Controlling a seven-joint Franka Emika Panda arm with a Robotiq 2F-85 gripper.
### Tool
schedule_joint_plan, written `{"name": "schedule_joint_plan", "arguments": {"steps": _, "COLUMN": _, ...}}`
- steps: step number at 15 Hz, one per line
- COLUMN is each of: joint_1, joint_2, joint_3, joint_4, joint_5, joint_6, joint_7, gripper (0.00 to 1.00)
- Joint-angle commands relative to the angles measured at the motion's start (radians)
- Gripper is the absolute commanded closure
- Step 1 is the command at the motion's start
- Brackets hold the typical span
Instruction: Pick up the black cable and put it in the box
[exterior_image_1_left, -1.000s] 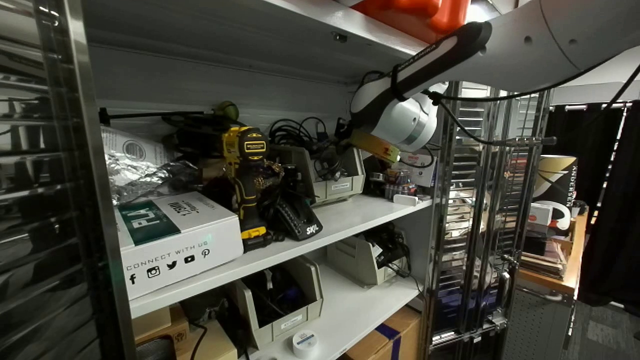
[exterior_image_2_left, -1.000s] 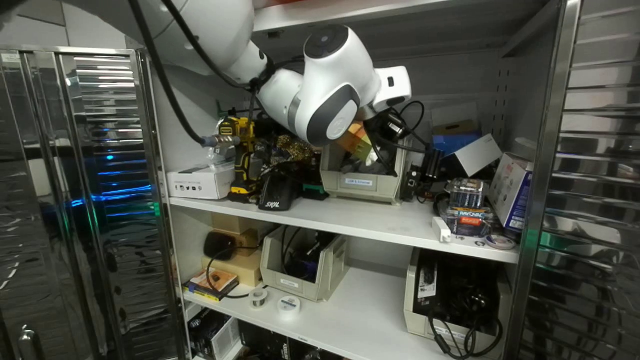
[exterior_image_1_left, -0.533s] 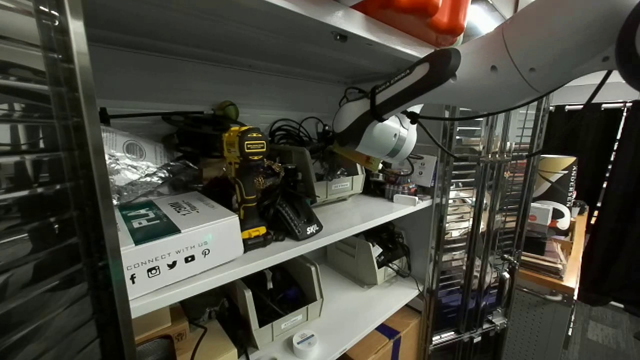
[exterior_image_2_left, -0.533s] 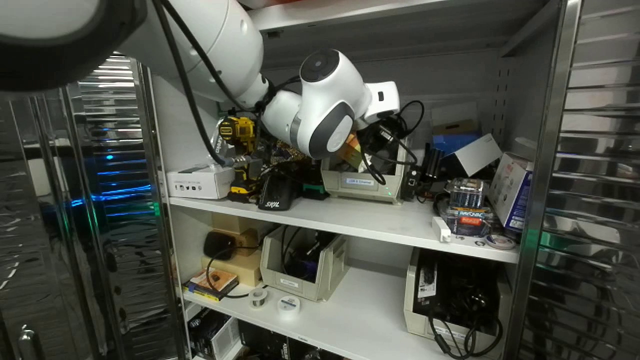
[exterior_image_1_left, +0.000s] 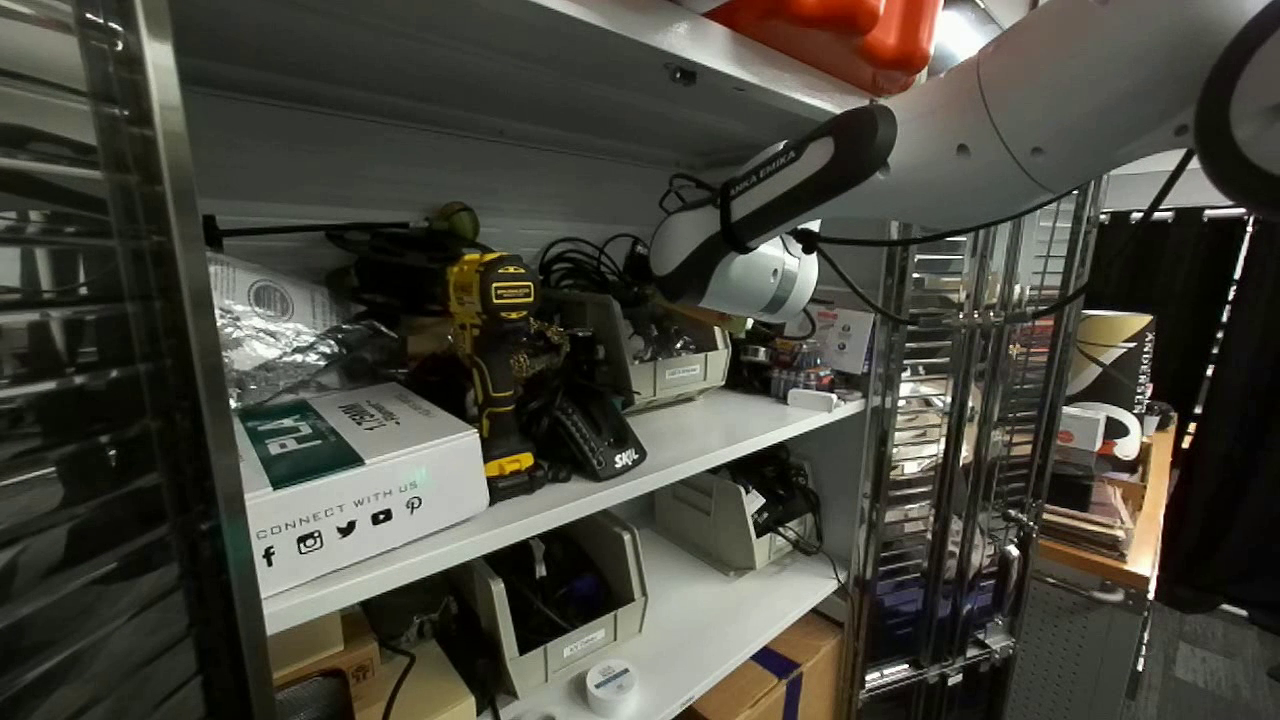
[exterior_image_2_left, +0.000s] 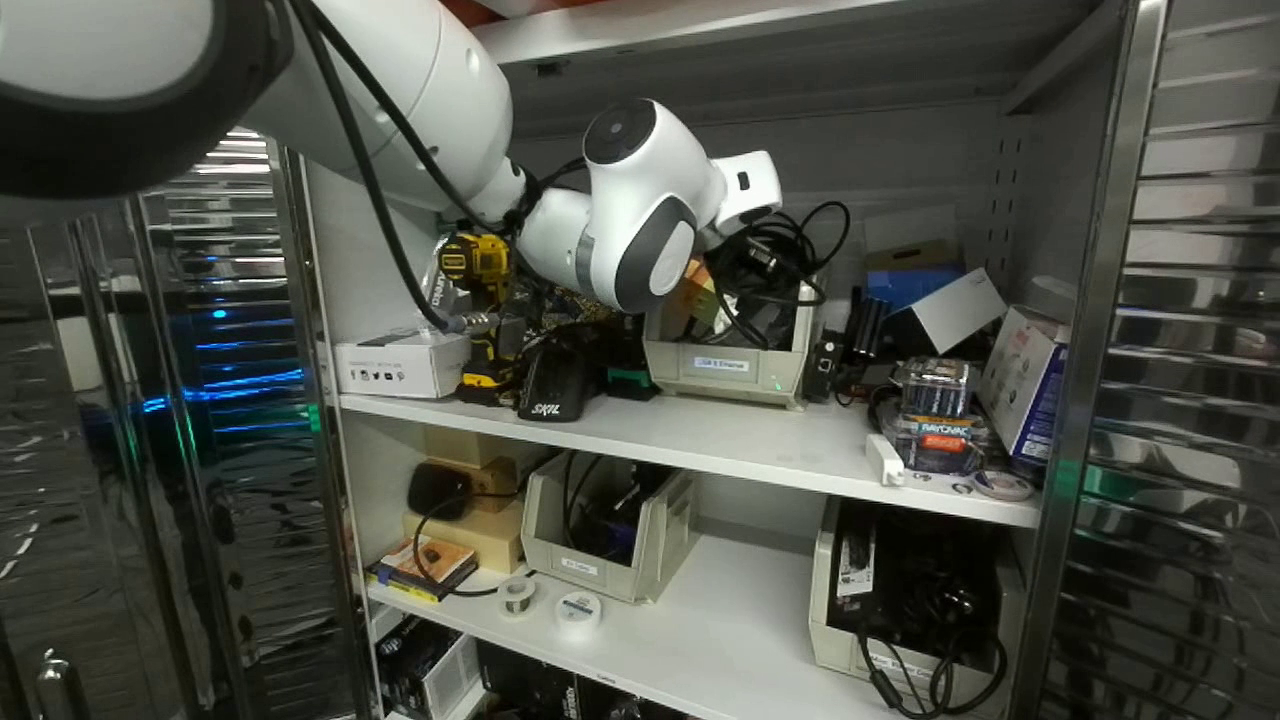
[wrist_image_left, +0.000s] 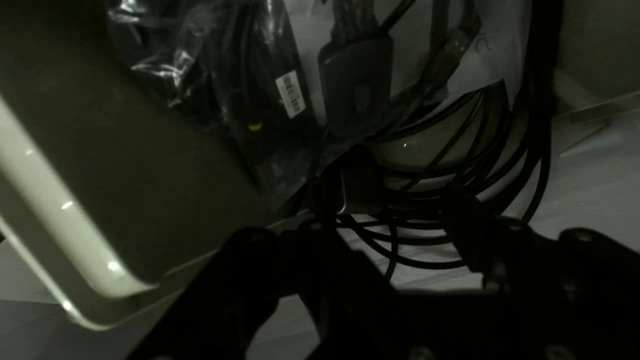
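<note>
Beyond the spread fingers (wrist_image_left: 472, 237), seen through their gap, the black cable (wrist_image_left: 417, 223) lies in loops.

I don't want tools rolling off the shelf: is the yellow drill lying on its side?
No, in an exterior view the yellow drill stands upright on its base beside the white box.

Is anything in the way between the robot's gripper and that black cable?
Nothing visible is: in the wrist view the gripper is open, and loops of the black cable show in its opening. A bin stands to the left, not between them. It's too dim to tell whether gripper and cable touch.
</note>
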Motion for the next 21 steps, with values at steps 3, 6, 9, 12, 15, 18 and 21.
{"name": "schedule_joint_plan", "arguments": {"steps": 3, "joint_1": 0.029, "joint_2": -0.101, "joint_3": -0.049, "joint_4": -0.099, "joint_5": -0.036, "joint_6": -0.038, "joint_7": -0.026, "gripper": 0.0}}
{"name": "schedule_joint_plan", "arguments": {"steps": 6, "joint_1": 0.011, "joint_2": -0.217, "joint_3": -0.029, "joint_4": -0.225, "joint_5": -0.036, "joint_6": -0.124, "joint_7": -0.063, "gripper": 0.0}}
{"name": "schedule_joint_plan", "arguments": {"steps": 9, "joint_1": -0.048, "joint_2": -0.355, "joint_3": 0.039, "joint_4": -0.345, "joint_5": -0.014, "joint_6": -0.282, "joint_7": -0.127, "gripper": 0.0}}
{"name": "schedule_joint_plan", "arguments": {"steps": 12, "joint_1": -0.058, "joint_2": -0.466, "joint_3": 0.023, "joint_4": -0.407, "joint_5": 0.002, "joint_6": -0.49, "joint_7": -0.162, "gripper": 0.0}}
{"name": "schedule_joint_plan", "arguments": {"steps": 15, "joint_1": -0.069, "joint_2": -0.568, "joint_3": -0.011, "joint_4": -0.451, "joint_5": -0.046, "joint_6": -0.765, "joint_7": -0.153, "gripper": 0.0}}
{"name": "schedule_joint_plan", "arguments": {"steps": 18, "joint_1": -0.087, "joint_2": -0.652, "joint_3": -0.034, "joint_4": -0.479, "joint_5": -0.13, "joint_6": -1.04, "joint_7": -0.123, "gripper": 0.0}}
{"name": "schedule_joint_plan", "arguments": {"steps": 21, "joint_1": -0.168, "joint_2": -0.72, "joint_3": 0.015, "joint_4": -0.484, "joint_5": -0.178, "joint_6": -1.325, "joint_7": -0.137, "gripper": 0.0}}
